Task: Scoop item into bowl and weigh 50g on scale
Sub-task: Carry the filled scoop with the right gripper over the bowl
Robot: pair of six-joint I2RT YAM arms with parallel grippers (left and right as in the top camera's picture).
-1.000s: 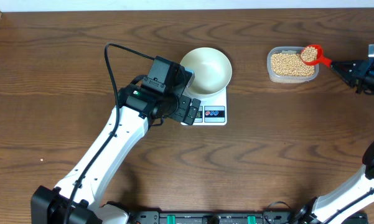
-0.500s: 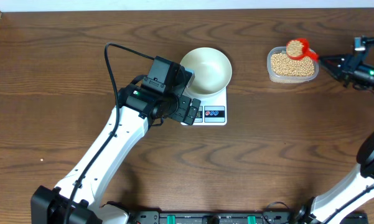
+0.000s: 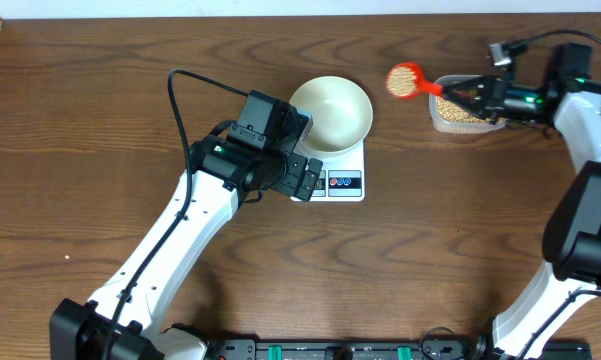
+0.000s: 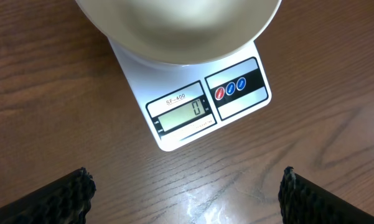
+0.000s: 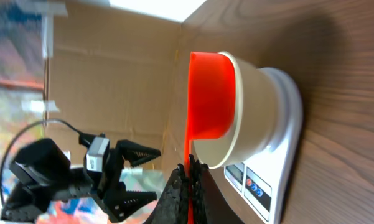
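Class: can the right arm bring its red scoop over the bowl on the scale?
Probably yes. The scoop, held by the right gripper, is just right of the bowl with nothing between them; the left gripper sits on the bowl's left.

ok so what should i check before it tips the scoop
1. Scale reads 0: ok.
2. Bowl sits on the scale, empty: ok.
3. Scoop holds beans: ok.
4. Scoop over the bowl: not ok, it is off to the right of the rim.
5. Right hand shut on the scoop handle: ok.
6. Left hand open, off the scale: ok.
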